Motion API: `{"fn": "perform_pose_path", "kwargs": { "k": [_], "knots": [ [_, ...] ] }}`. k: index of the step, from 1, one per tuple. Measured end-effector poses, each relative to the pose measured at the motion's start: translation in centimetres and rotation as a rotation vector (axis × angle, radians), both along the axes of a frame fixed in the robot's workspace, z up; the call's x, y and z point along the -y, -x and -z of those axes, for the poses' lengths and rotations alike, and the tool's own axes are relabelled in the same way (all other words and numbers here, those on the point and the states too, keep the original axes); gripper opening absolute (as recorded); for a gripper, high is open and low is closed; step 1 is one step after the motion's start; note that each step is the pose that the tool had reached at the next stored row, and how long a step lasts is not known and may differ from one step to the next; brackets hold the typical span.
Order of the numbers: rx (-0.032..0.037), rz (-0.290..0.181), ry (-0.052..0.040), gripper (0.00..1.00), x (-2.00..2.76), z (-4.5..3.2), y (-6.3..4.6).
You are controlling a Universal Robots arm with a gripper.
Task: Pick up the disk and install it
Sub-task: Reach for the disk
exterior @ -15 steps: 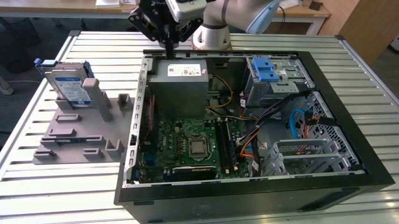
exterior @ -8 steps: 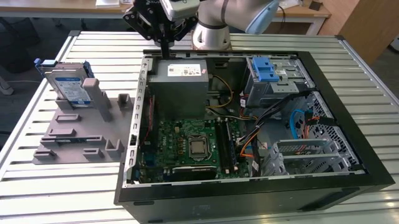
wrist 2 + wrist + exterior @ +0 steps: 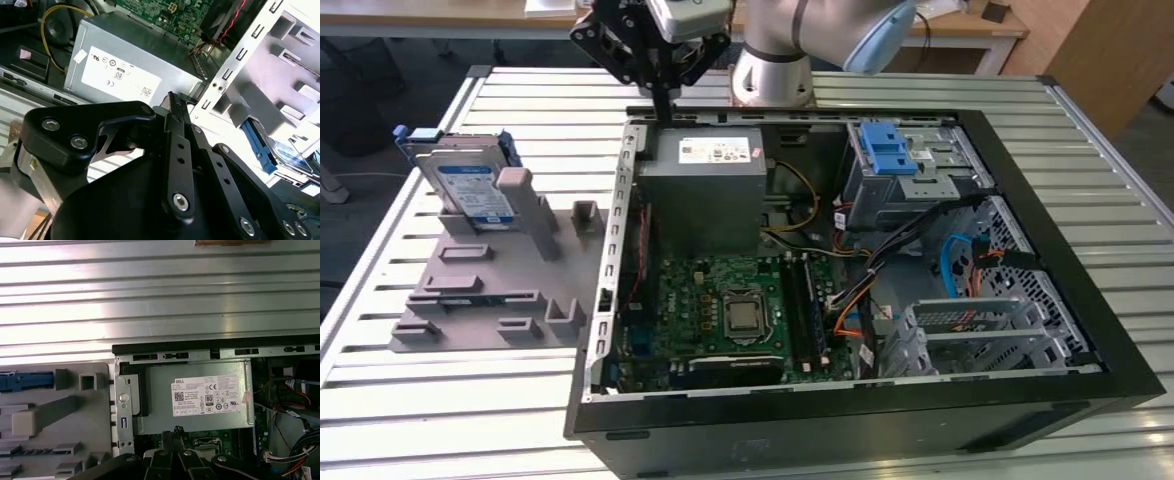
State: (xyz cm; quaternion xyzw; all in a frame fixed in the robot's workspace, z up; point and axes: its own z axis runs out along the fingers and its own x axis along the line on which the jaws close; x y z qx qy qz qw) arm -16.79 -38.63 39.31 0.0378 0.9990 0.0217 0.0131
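Disk [image 3: 464, 185] lower edge hidden in grey stand [image 3: 474, 300] slot, exterior view.

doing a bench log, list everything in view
blue-railed silver-grey rectangular hard drive: 1, silver-grey, upright in fixture
grey plastic fixture plate: 1, grey, beside case
black open computer case: 1, black, on table
white-stickered grey metal box: 1, grey, in case
green circuit board: 1, green, in case
blue-latched silver metal cage: 1, silver, in case
slatted metal table: 1, silver, under everything
robot arm: 1, pale grey, at case's far edge
hand: 1, black, shut, empty, over case rim
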Motion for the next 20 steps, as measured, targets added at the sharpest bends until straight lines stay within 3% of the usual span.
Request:
{"fn": "perform_pose_path", "kwargs": {
  "k": [20],
  "knots": [
    [0.0, 0.0, 0.0, 0.11, -0.79, 0.04, 2.9]
  ]
}}
